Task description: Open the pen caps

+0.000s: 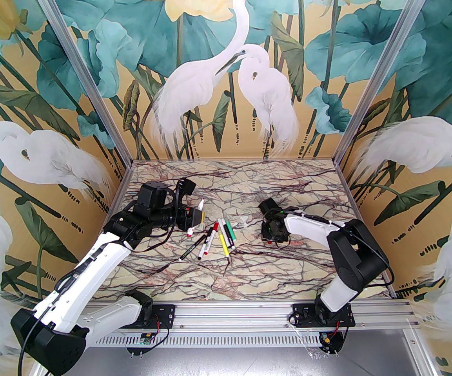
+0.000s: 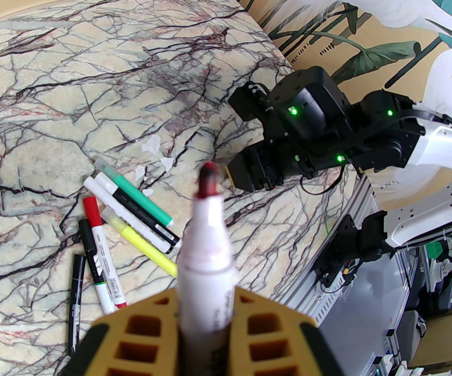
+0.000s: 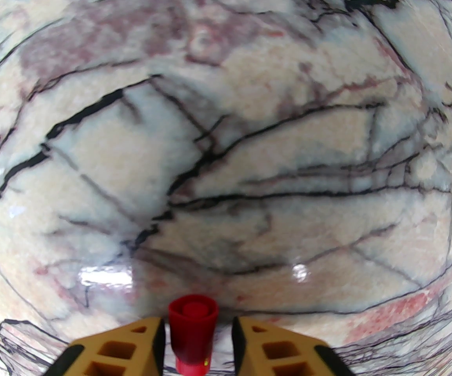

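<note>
My left gripper [image 2: 206, 311] is shut on a white pen [image 2: 206, 245] with a bare red tip, held above the table; from above that pen [image 1: 195, 217] crosses the left gripper [image 1: 199, 217]. A red pen cap [image 3: 192, 327] sits between my right gripper's [image 3: 196, 341] fingers [image 3: 139, 343], with a narrow gap on each side, close over the marble. The right gripper [image 1: 271, 238] points down at the table right of centre. Several capped pens lie together mid-table: black [image 1: 190, 249], white with a red cap [image 1: 208, 243], yellow [image 1: 224, 243], white-and-black [image 1: 226, 233], green [image 1: 231, 229].
The marble table [image 1: 288, 272] is walled by painted panels at the back and sides. Small whitish plastic bits [image 1: 243, 221] lie just right of the pen cluster. The arm bases are bolted to a metal rail [image 1: 233, 315] at the near edge.
</note>
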You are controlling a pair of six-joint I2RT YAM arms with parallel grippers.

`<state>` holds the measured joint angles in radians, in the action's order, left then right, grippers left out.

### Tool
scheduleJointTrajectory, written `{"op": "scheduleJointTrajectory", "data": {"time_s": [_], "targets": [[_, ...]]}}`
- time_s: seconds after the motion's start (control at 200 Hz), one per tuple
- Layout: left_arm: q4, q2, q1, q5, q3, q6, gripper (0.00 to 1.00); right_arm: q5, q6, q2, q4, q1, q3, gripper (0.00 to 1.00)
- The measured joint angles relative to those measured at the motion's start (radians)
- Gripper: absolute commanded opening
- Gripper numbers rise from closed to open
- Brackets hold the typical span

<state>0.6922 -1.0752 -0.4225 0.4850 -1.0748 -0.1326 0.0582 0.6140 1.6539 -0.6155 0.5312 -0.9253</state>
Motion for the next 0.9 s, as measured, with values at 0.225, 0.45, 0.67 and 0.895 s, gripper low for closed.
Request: {"op": "scheduleJointTrajectory", "data": {"time_s": [0.225, 0.45, 0.67, 0.895], "targets": [[-0.016, 0.007, 0.0, -0.006, 0.007, -0.042, 0.08, 0.026, 0.016, -0.148, 0.014, 0.034, 0.062, 0.48], [-0.029, 0.007, 0.0, -0.114, 0.068, -0.121, 0.04, 0.027, 0.015, -0.396, 0.05, 0.076, 0.137, 0.67], [-0.027, -0.076, 0.0, -0.296, 0.119, -0.191, 0.03, -0.068, -0.006, -0.639, 0.097, 0.098, 0.208, 0.96], [-0.025, -0.222, 0.002, -0.465, 0.119, -0.206, 0.02, -0.2, -0.032, -0.794, 0.113, 0.098, 0.224, 1.0]]}}
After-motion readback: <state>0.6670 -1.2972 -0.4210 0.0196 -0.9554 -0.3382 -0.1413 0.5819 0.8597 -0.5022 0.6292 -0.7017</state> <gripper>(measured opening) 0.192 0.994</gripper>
